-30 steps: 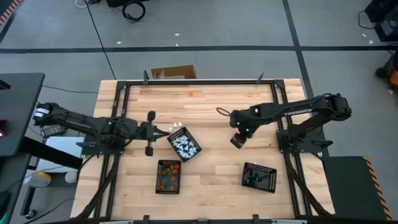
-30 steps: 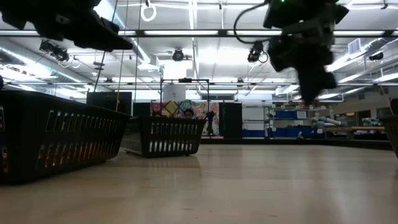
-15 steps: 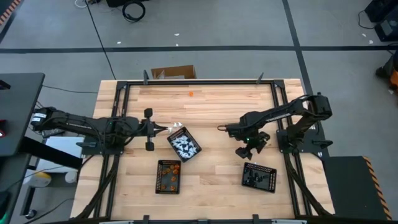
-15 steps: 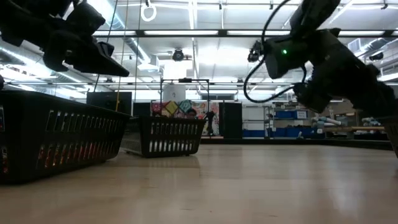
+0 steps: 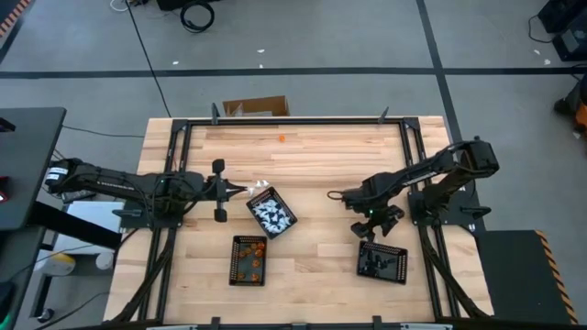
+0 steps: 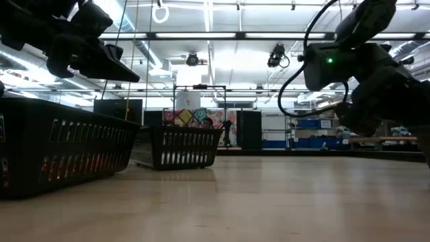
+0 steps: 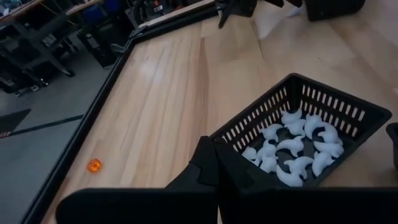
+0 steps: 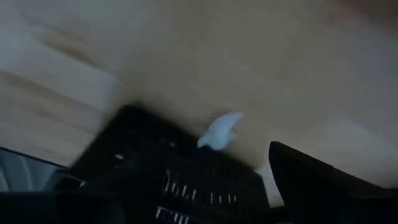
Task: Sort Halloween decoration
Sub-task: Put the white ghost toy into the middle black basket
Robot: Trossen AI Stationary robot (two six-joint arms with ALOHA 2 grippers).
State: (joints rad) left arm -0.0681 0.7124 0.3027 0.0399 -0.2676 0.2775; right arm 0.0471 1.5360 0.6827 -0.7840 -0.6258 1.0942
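Tiny hard plastic Halloween pieces: light, stiff, prob. slippery, so pinch each across its narrow middle. White curved pieces [image 7: 292, 146] lie in black mesh tray [image 5: 271, 213] mid-bench; one orange piece [image 5: 282, 138] lies loose near far edge. Right end effector [image 5: 373, 225] hangs spread wide, empty, just above black tray [image 5: 382, 261]; a white piece [image 8: 221, 130] seems to lie at its edge. Left end effector [image 5: 240, 192], stretched level, closed, beside white tray

We see a pale wooden table [image 5: 312, 174] edged by a black frame, bearing three black slotted trays, one with white pieces [image 5: 271, 212], one with orange pieces [image 5: 249, 259], one with dark pieces [image 5: 382, 261], and a lone orange piece [image 5: 282, 138] near its far edge.
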